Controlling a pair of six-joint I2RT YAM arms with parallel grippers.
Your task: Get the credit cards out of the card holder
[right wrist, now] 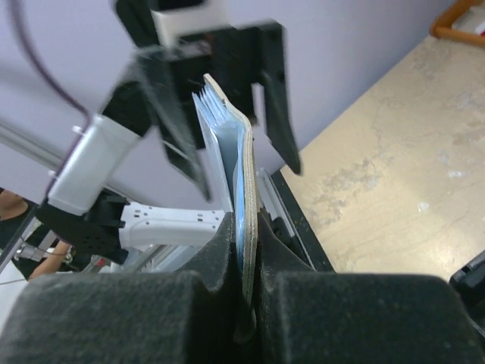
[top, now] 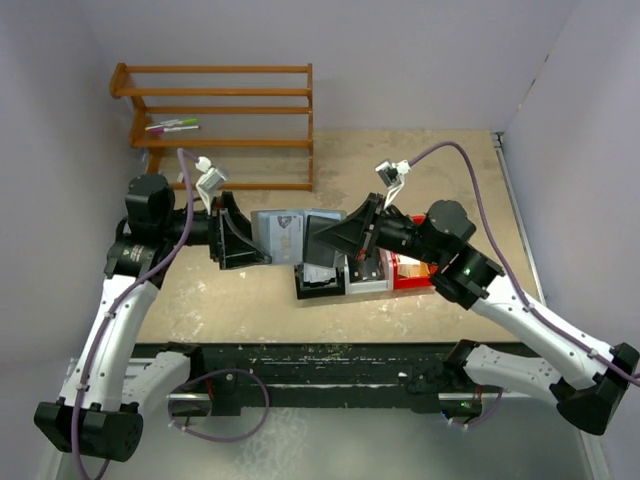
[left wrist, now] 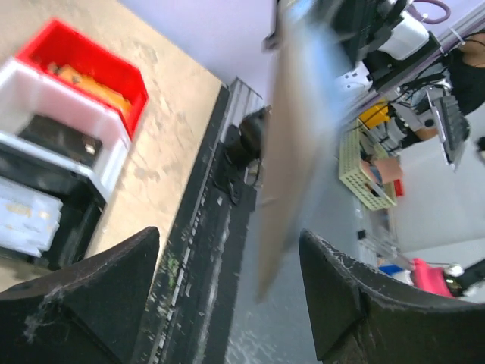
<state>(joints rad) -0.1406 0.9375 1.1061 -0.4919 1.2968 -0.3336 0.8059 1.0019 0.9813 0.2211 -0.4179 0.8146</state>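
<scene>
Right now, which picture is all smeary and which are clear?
Left wrist view: the card holder is a smeared streak inside the open left gripper. Right wrist view: the card holder is sharp, pinched in the right gripper, the left gripper behind softer. Top external view: crisp, evenly lit.

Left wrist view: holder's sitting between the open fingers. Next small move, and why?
Probably close the left gripper on the edge of the card holder itself. Its fingers straddle the holder without touching, and the right gripper is clamped on the opposite edge, holding it until the left one has it.
</scene>
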